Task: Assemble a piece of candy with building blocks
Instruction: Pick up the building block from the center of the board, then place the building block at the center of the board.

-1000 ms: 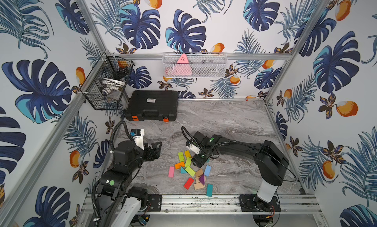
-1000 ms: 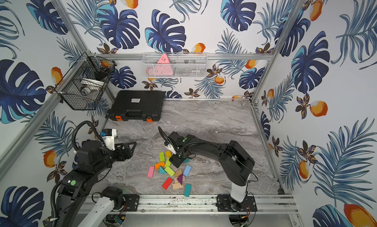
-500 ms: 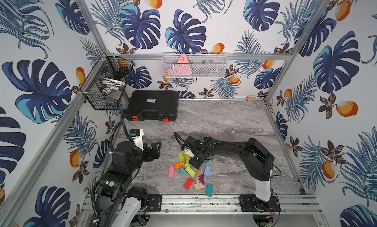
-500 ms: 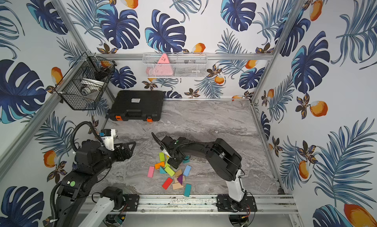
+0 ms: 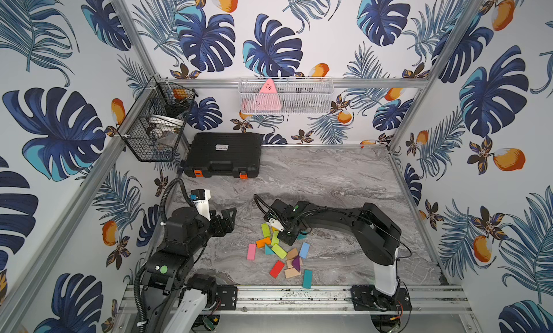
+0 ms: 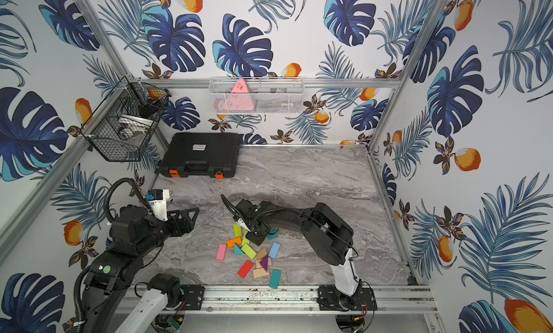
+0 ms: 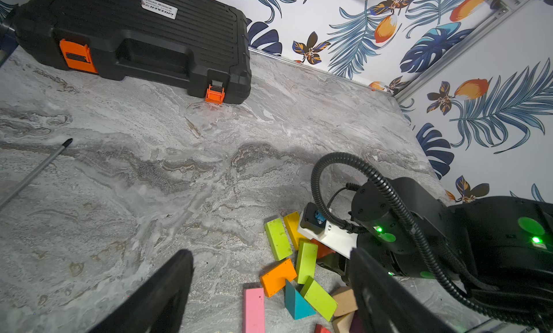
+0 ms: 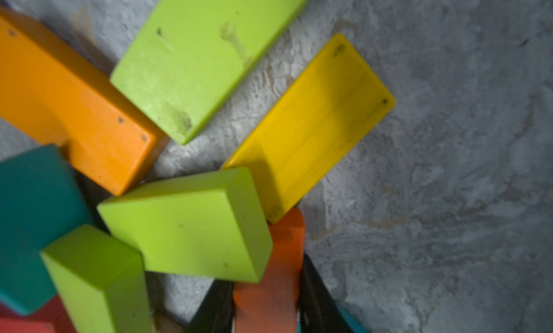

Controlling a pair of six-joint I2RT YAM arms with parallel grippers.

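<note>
The right gripper (image 8: 264,274) is clamped on a red-orange block (image 8: 278,241), its two black fingers pressing the piece's sides. A green block (image 8: 191,224) lies against or over one edge of that piece (I cannot tell which), and a yellow block (image 8: 311,128) touches its far end.

In both top views this gripper sits at the 12 o'clock edge of the heap of blocks (image 5: 281,256). They lie jumbled at the 6 o'clock side of the table (image 5: 329,179), close to the front rail. The left gripper (image 5: 229,219) hovers at about 9 o'clock from the heap, apart from it, with its jaws spread and empty. A black case (image 5: 223,155) rests at 11 o'clock on the table.

No candy shape is laid out yet, so this looks like an early pick — one piece seized, none placed. The next move calls for a slow, straight lift so the green and yellow neighbours slide off rather than ride along. The piece can then be carried to bare table toward 12 o'clock and set down flat.
</note>
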